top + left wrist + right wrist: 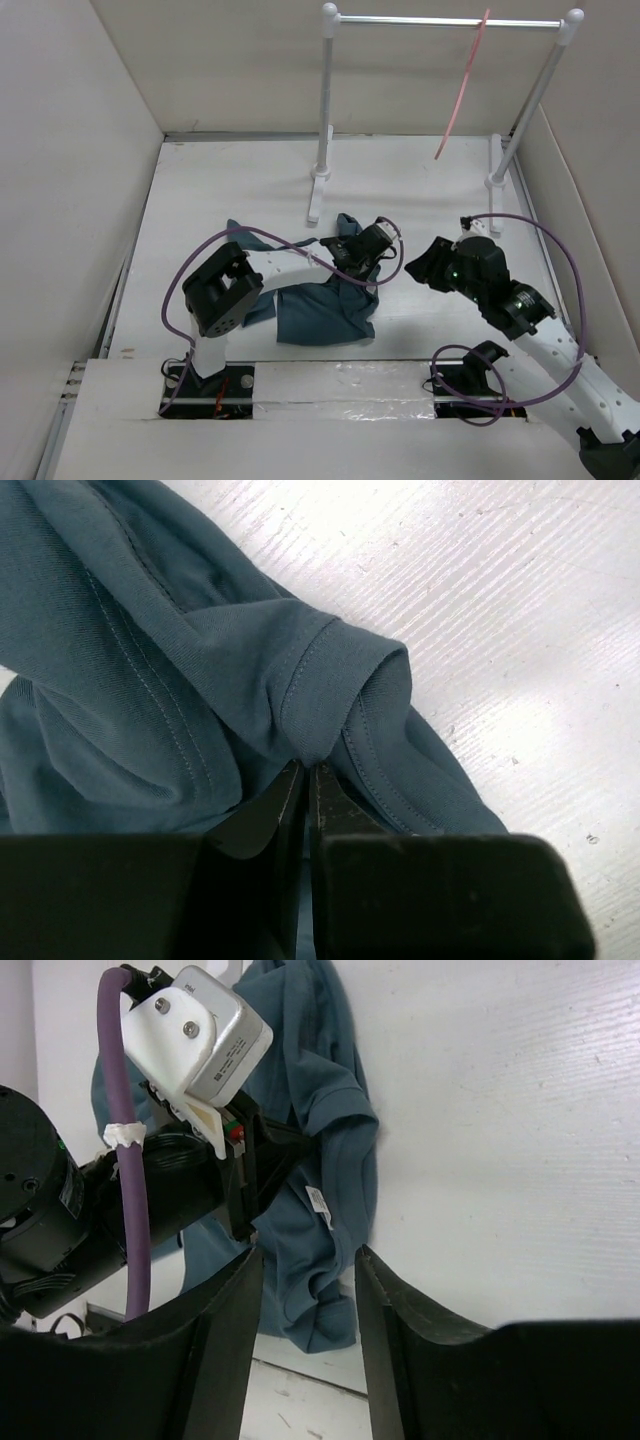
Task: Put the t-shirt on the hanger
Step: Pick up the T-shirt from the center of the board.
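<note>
White counter [420, 190] holds one t-shirt [320, 315], crumpled in the middle. One hanger [462, 95] hangs on one rack [325, 110] at one o'clock. Of two arms, the left pincer [306, 780] pinches the t-shirt; the right pincer [306, 1260] is spread, holding nothing.

A flat white table [420, 190], faintly scuffed, carries a crumpled dark teal cotton t-shirt [325, 312] near its front middle. A white two-post rack with metal rail [325, 100] stands on flat feet toward the back.

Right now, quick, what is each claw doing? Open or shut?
Left claw: shut, pinching a fold of the t-shirt.
Right claw: open, holding nothing.
</note>
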You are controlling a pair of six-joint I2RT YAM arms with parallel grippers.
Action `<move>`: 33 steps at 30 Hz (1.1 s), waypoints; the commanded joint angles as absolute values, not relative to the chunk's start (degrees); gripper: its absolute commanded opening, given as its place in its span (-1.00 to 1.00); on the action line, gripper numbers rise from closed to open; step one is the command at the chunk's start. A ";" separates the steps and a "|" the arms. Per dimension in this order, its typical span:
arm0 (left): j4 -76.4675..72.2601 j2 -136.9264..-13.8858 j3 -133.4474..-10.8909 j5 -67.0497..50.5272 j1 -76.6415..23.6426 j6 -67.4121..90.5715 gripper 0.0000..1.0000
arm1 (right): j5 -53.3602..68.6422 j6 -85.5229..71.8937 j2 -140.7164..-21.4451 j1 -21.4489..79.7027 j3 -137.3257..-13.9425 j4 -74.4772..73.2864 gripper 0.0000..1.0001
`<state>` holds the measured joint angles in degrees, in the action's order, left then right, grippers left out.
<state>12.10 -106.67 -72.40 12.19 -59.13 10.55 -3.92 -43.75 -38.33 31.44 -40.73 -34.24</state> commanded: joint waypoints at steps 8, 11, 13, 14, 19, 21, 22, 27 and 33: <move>12.92 -95.99 -76.11 9.06 -55.64 13.62 -1.00 | 4.22 -38.59 -46.39 31.11 -36.91 -14.27 -1.00; 13.27 -93.61 -76.29 7.83 -54.06 14.41 -1.00 | 4.83 -35.87 -52.19 31.11 -36.74 -9.69 -0.68; 13.80 -92.90 -76.64 6.16 -52.48 15.03 -1.00 | 5.01 -34.29 -55.27 31.11 -36.83 -7.48 -0.31; 13.97 -92.12 -76.64 5.72 -52.47 15.12 -1.00 | 5.36 -33.76 -58.07 30.59 -36.83 -4.95 -0.01; 14.68 -90.01 -76.55 4.84 -51.33 15.38 -1.00 | 11.94 -32.78 -66.43 30.06 -38.93 3.86 0.31; 14.77 -89.47 -76.46 4.22 -50.55 15.73 -1.00 | 10.91 -32.61 -70.90 30.06 -41.74 3.26 0.32; 14.85 -89.47 -76.38 3.96 -50.54 15.82 -1.00 | 9.85 -32.35 -72.23 30.06 -42.44 3.25 0.32; 14.94 -85.70 -75.67 3.16 -47.38 16.00 -1.00 | 10.28 -30.67 -77.86 30.06 -46.65 8.07 0.19; 17.13 -81.31 -76.37 4.30 -45.97 15.82 -1.00 | 12.05 -28.57 -82.97 30.06 -57.81 4.85 -1.00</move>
